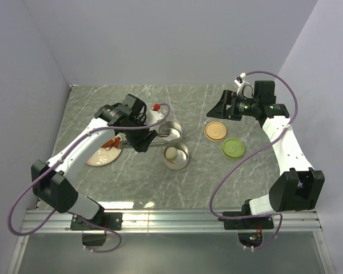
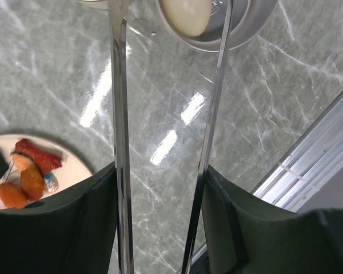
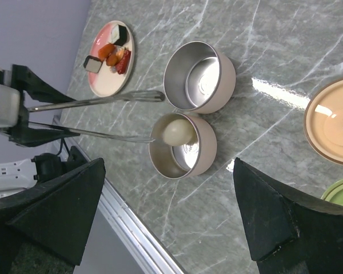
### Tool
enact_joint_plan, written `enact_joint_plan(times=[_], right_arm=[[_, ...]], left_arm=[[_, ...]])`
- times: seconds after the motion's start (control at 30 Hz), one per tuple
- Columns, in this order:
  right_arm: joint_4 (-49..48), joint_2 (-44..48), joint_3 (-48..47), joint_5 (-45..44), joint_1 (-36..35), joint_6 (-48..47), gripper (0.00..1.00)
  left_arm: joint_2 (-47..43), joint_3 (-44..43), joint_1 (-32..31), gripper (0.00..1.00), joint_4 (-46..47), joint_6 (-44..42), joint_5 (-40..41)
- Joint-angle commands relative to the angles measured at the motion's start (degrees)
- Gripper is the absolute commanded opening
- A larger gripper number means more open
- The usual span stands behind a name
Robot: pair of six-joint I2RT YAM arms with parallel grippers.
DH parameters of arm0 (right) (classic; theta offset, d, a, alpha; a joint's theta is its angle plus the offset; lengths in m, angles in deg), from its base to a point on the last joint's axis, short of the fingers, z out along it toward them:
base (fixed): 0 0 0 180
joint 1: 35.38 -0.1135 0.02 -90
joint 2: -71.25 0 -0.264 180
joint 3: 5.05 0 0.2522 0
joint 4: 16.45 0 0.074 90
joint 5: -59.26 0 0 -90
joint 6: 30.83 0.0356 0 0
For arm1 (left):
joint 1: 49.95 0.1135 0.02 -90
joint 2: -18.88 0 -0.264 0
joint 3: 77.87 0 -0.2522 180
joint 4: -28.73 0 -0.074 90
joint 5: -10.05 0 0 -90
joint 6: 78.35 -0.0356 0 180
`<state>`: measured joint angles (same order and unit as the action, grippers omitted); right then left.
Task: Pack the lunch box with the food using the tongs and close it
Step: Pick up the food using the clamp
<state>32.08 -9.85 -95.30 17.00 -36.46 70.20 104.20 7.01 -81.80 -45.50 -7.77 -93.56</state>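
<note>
Our left gripper (image 2: 158, 180) clamps the tongs (image 2: 119, 114), whose arms stand spread (one tip reaches the whitish ball (image 3: 178, 131); whether it touches, we cannot tell). That ball sits in the nearer tin (image 3: 204, 158); the farther tin (image 3: 227, 80) is empty. Our right gripper (image 3: 168, 164) gapes wide. The green lid (image 3: 340, 193) is cut off at the right wrist view's edge.

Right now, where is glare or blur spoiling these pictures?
Left wrist: white glare streaks on the table, the tongs mirror-bright, the left tool dark with little detail. Right wrist: a glare patch on the table beside the empty tin, its floor shining. Top external: even light, a faint reflection near the rail.
</note>
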Motion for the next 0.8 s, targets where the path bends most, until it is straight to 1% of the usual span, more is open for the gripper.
enact_joint_plan(times=[0.0, 0.03, 0.1, 0.13, 0.2, 0.23, 0.3, 0.33, 0.4, 0.43, 0.5, 0.53, 0.6, 0.63, 0.7, 0.73, 0.77], right_arm=[[-0.93, 1.21, -0.77, 1.38, 0.55, -0.30, 1.00], [-0.75, 1.12, -0.94, 1.56, 0.55, -0.48, 1.00], [-0.40, 0.86, -1.21, 1.82, 0.55, -0.74, 1.00], [-0.14, 0.77, -1.47, 1.91, 0.55, -1.18, 1.00], [0.22, 0.59, -1.56, 1.91, 0.55, -1.36, 1.00], [0.39, 0.59, -1.73, 1.82, 0.55, -1.79, 1.00], [0.74, 0.33, -1.82, 2.00, 0.55, -2.06, 1.00], [0.74, 0.33, -1.74, 2.09, 0.55, -2.24, 1.00], [0.83, 0.24, -1.65, 2.26, 0.55, -2.32, 1.00], [0.75, 0.15, -1.65, 2.44, 0.47, -2.33, 1.00], [0.83, 0.07, -1.65, 2.53, 0.47, -2.41, 1.00], [0.83, -0.02, -1.65, 2.53, 0.47, -2.41, 1.00], [0.83, -0.11, -1.65, 2.96, 0.47, -2.50, 1.00], [0.83, -0.20, -1.65, 3.05, 0.55, -2.41, 1.00], [0.57, -0.37, -1.47, 3.23, 0.47, -2.33, 1.00], [0.57, -0.37, -1.38, 3.40, 0.47, -2.24, 1.00], [0.39, -0.46, -1.30, 3.41, 0.47, -2.15, 1.00]], left_arm=[[-5.77, -2.57, 2.93, 0.59, -0.96, 2.98, 0.07], [-6.30, -2.40, 5.72, 0.59, -1.58, 3.07, -0.02], [-7.27, -1.96, 9.08, 0.59, -2.55, 3.07, -0.89], [-8.40, -1.78, 12.66, 0.59, -2.90, 2.99, -1.33], [-10.33, -0.99, 16.11, 0.60, -3.78, 2.81, -1.16], [-11.04, -0.64, 19.17, 0.60, -4.22, 2.55, -0.81], [-12.45, 0.85, 22.35, 0.61, -5.01, 2.02, 0.50], [-13.94, 2.16, 25.50, 0.61, -5.19, 1.84, 0.77], [-15.96, 3.49, 28.68, 0.61, -5.89, 0.70, 2.00], [-16.76, 4.80, 31.65, 0.61, -5.89, 0.18, 2.44], [-18.16, 5.86, 35.44, 0.61, -6.59, -1.67, 3.14], [-18.61, 6.56, 38.94, 0.61, -6.85, -2.28, 4.02], [-19.05, 7.18, 42.39, 0.61, -7.82, -5.09, 4.46], [-19.14, 7.70, 45.80, 0.61, -8.08, -6.15, 5.25], [-18.96, 8.24, 49.68, 0.60, -8.26, -9.31, 5.78], [-18.61, 8.41, 53.27, 0.59, -8.52, -10.36, 6.31], [-18.35, 8.50, 54.78, 0.58, -8.70, -12.38, 6.57]])
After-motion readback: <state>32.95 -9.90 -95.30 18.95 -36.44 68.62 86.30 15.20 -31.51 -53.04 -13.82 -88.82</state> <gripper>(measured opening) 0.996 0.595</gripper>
